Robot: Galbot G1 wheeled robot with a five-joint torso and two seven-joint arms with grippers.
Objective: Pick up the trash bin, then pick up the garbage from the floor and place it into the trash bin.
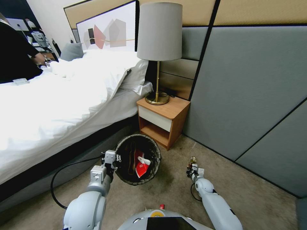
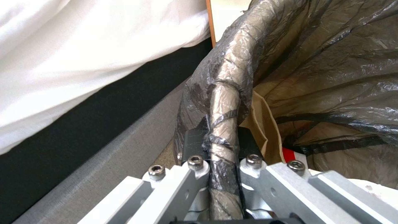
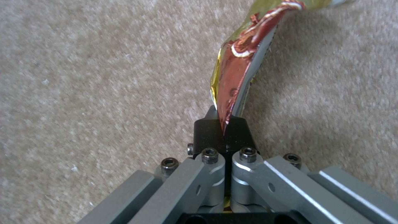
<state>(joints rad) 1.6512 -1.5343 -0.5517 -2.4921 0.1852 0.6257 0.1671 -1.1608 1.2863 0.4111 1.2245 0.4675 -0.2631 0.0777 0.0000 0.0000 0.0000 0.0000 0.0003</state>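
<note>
The trash bin with its dark bag liner hangs tilted just in front of the bed, its mouth facing me. My left gripper is shut on the bin's rim. Inside lie a red-and-white packet and a brown paper bag. My right gripper is low over the carpet to the right of the bin, shut on a yellow and red snack wrapper, which sticks up from the black pads.
A wooden nightstand with a brass lamp stands behind the bin against the grey panelled wall. The white bed runs along the left. A person's arm rests on the bed at far left. Beige carpet spreads right.
</note>
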